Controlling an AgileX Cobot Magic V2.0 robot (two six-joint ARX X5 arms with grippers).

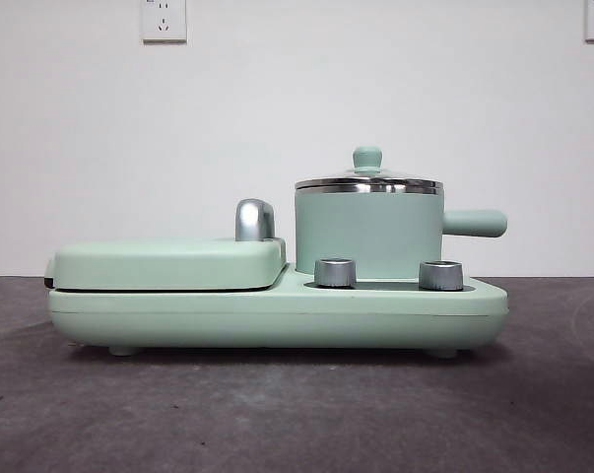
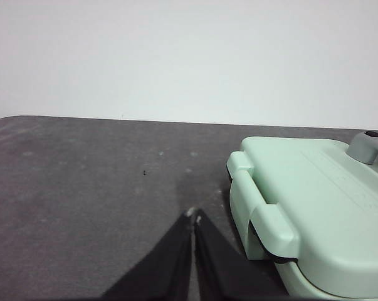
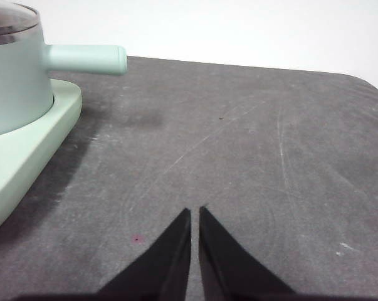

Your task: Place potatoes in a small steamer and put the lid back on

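Currently we hold both tools idle and low over the dark grey table (image 3: 251, 144): the left gripper (image 2: 193, 216) and right gripper (image 3: 195, 212) each have jaws pressed nearly together, holding nothing. Our left sits beside the flat mint-green griddle cover (image 2: 320, 200); our right sits well apart from the mint-green cylindrical steamer pot (image 1: 368, 235). The clear glass lid with green knob (image 1: 367, 179) rests on the pot. No potato is visible. Risk: gripping the small knob off-centre could let the lid slip and drop.

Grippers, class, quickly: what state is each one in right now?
Left tool: closed, holding nothing, beside the griddle cover.
Right tool: closed, holding nothing, above the bare table.
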